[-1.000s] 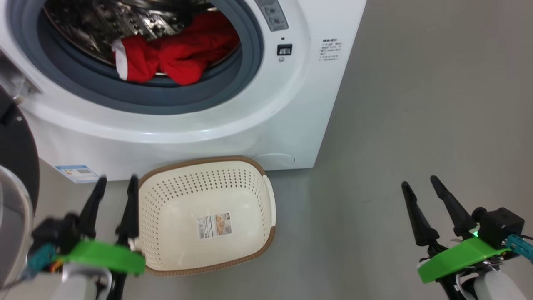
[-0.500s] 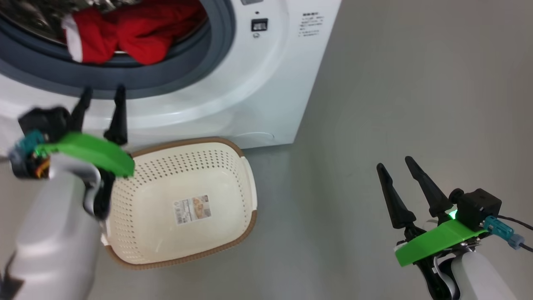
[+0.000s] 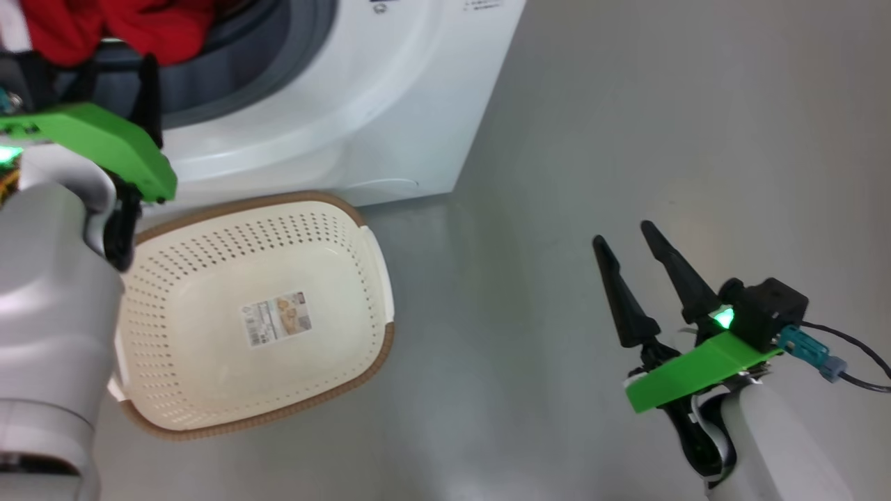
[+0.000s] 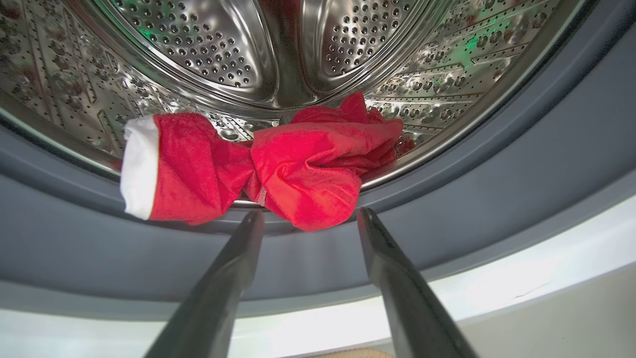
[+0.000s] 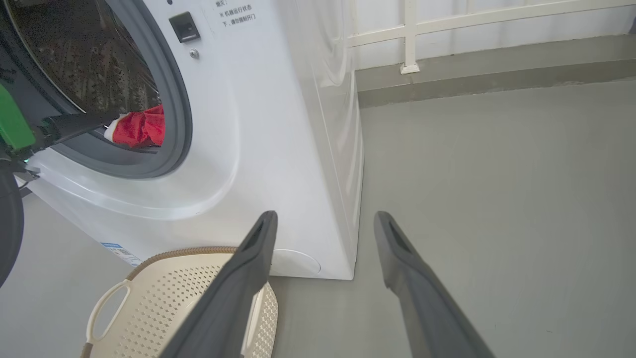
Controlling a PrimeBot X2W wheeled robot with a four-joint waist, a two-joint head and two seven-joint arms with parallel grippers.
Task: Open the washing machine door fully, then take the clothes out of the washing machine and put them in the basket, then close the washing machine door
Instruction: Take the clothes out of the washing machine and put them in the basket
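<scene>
The washing machine [image 3: 362, 90] stands open, and red clothes [image 4: 298, 164] with a white band lie at the drum's front lip, on the grey seal [image 4: 497, 174]. My left gripper [image 4: 310, 214] is open, its tips just short of the lower fold of the clothes, touching nothing. From the head camera the left gripper [image 3: 118, 76] sits at the drum mouth under the clothes [image 3: 118, 28]. The cream basket [image 3: 250, 205] stands empty on the floor before the machine. My right gripper [image 3: 621, 233] hangs open over bare floor to the right. A black edge of the washing machine door [image 5: 7, 223] shows at far left.
Grey floor [image 3: 626, 104] spreads to the right of the machine. A low white rail and a step [image 5: 497, 59] run along the back wall. My pale left forearm [image 3: 49, 292] overlaps the basket's left side in the head view.
My left gripper has moved from beside the basket forward to the drum mouth, still open. The head view has swung, shifting the machine and basket up and left. The right gripper stays open.
</scene>
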